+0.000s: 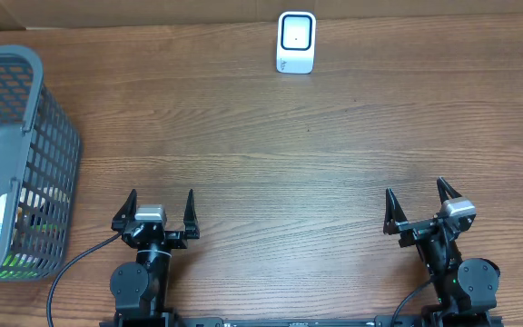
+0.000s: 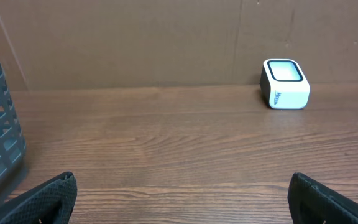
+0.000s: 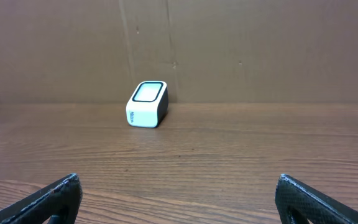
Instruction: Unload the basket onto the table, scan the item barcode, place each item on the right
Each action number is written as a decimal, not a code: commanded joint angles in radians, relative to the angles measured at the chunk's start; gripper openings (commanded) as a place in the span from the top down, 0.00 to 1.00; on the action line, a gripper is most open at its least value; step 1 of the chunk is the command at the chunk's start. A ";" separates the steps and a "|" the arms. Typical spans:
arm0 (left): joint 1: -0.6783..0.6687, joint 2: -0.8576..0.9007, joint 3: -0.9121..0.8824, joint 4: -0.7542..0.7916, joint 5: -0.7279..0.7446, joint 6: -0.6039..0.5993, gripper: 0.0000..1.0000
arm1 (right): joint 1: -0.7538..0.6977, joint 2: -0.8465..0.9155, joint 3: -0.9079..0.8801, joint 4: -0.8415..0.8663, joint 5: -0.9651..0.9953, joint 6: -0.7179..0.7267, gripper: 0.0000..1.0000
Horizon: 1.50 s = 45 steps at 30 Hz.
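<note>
Scanner [image 1: 296, 42] stands well ahead of left gripper [image 1: 162, 194] and right gripper [image 1: 414, 189], both gaping wide apart.

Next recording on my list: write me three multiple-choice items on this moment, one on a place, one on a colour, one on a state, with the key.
1. Where does the scanner stand?
A) at the far edge of the table, near the middle
B) at the near left corner
C) between the two arms' bases

2. What colour is the basket?
A) red
B) grey
C) yellow

3. How do both arms' jaws stand?
A) shut on the scanner
B) shut on nothing
C) wide open, holding nothing

Key:
1 A, the overhead view shows it far from both arms.
2 B, its mesh walls and rim are grey.
3 C, each wrist view shows them spread to the frame's sides with only bare wood between.
</note>
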 commanded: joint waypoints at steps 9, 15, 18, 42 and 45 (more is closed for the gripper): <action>-0.005 -0.010 -0.005 0.000 -0.014 0.012 0.00 | 0.007 -0.012 -0.010 0.007 0.010 -0.001 0.00; -0.004 -0.010 -0.005 0.000 -0.025 0.015 0.00 | 0.007 -0.012 -0.010 0.007 0.010 0.000 0.00; -0.004 -0.010 -0.005 0.003 -0.025 0.015 0.00 | 0.007 -0.012 -0.010 0.008 -0.002 0.004 0.00; -0.001 0.445 0.502 0.019 0.077 0.015 0.00 | 0.007 0.141 0.420 -0.148 -0.141 0.056 0.00; -0.001 0.563 0.665 -0.095 0.130 0.015 0.01 | 0.007 0.224 0.540 -0.228 -0.141 0.045 0.00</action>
